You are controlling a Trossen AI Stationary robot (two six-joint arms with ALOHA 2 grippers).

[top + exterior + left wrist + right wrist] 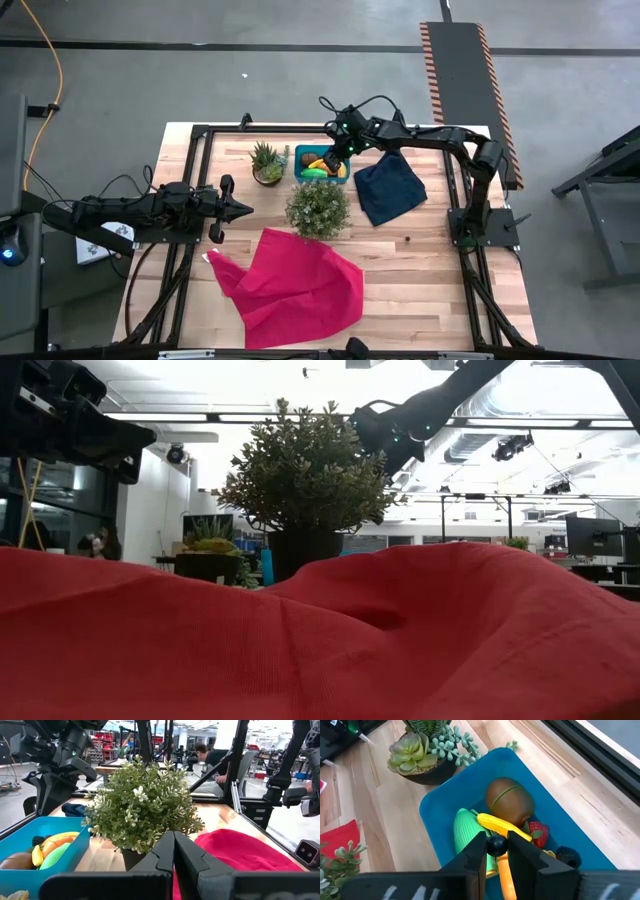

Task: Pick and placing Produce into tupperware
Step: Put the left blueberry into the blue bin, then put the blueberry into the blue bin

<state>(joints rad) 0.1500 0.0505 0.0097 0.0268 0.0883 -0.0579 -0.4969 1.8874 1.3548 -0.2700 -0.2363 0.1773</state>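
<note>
Right gripper (pixel 496 854): over the tupperware (pixel 437 807), fingers narrowly parted and pinching a small dark berry (pixel 496 845).
Tupperware contents: below the berry lie a yellow banana (pixel 501 826), a brown oval (pixel 509 800), a green piece (pixel 466 831), a red strawberry (pixel 538 833), an orange piece (pixel 506 879) and a dark bit (pixel 567 855).
Tupperware place: on the counter (pixel 430 270), between the succulent pot (pixel 267 164) and the navy cloth (pixel 390 187), just behind the bushy plant (pixel 318 208).
Red cloth (pixel 290 285): on the bushy plant's near side.
Left gripper (pixel 240 208): fully closed, empty, well left of the tupperware.

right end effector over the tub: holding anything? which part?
Yes. The right end effector pinches a small dark round piece across its sides, above the teal tub. The left end effector is shut on nothing.
</note>
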